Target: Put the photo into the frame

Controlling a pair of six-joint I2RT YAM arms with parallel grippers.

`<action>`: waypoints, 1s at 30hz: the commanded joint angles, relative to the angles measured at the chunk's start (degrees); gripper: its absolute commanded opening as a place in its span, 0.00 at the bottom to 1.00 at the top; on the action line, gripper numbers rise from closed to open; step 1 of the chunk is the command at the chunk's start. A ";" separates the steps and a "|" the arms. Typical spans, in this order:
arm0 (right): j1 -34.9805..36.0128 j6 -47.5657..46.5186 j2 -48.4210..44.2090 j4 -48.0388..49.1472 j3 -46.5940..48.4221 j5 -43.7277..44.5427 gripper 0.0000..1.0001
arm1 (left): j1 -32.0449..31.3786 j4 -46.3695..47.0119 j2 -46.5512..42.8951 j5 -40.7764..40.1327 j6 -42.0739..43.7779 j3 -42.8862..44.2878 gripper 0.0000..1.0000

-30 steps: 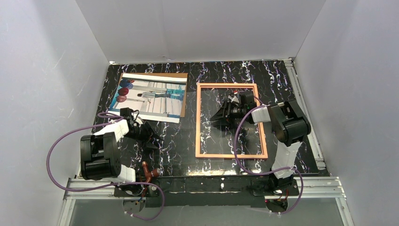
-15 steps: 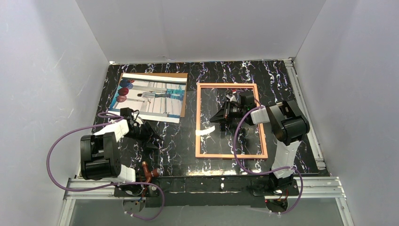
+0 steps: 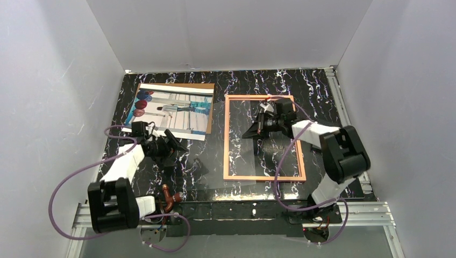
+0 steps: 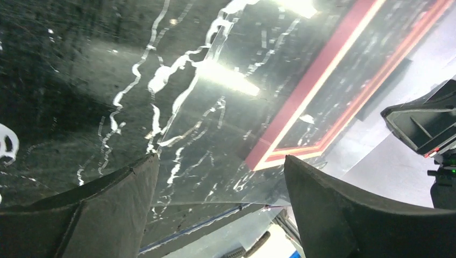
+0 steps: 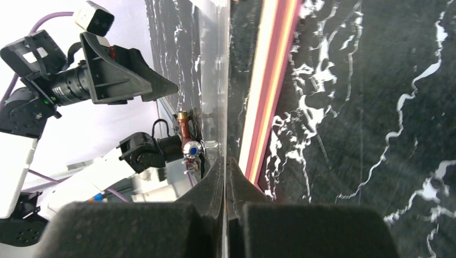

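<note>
Surface: black marbled table (image 3: 317, 88) veined in white, boxed in by plain white walls.
Left gripper (image 3: 176, 149): nearest, low over the table at the near left. Fingers (image 4: 107, 215) spread wide with nothing between them.
Just changed, left: stayed nearly in place as the elbow shifted toward the near edge, and opened far wider than a second ago.
Clear pane (image 4: 215, 113): tilted up off the table between the two arms, with glare across it. Near edge just ahead of the left fingers; contact not discernible.
Right gripper (image 5: 226, 164): reaching over the left half of the frame, clamped tight on the pane's thin edge.
Just changed, right: snapped closed from about half open a second ago.
Meaning for the task: probably still preparation, lifting the pane with the left side readied to take its free edge. Photo step not yet begun.
Frame (image 3: 279, 178): flat at centre right, copper-orange in the overhead view, red and cream stripes in the right wrist view.
Photo (image 3: 175, 110): far left, picture side up, lying on the brown backing board (image 3: 207, 86). Well apart from both sets of fingers, nearer the left ones, which point away from it toward the frame.
</note>
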 commanded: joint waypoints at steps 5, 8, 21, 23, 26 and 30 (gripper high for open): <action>0.10 -8.78 -19.33 -19.23 3.91 9.31 0.01 | -0.57 -10.03 -11.82 2.55 -2.98 3.83 0.89; 0.13 -9.09 -26.01 -24.86 4.67 12.92 0.01 | -1.76 -11.68 -12.36 2.57 -3.37 5.26 0.88; 0.02 -6.75 -52.82 -49.95 11.23 34.75 0.01 | -24.34 -13.58 -2.05 -9.50 -4.68 11.60 0.86; 0.01 -6.66 -55.17 -53.51 13.13 38.03 0.01 | -28.41 -13.54 1.03 -11.94 -4.93 13.47 0.85; 0.01 -7.20 -57.14 -58.05 16.57 42.05 0.01 | -34.24 -13.50 5.85 -15.76 -5.50 16.58 0.83; 0.01 -8.63 -56.74 -64.13 22.35 45.94 0.01 | -40.73 -13.50 13.09 -19.53 -5.59 22.14 0.81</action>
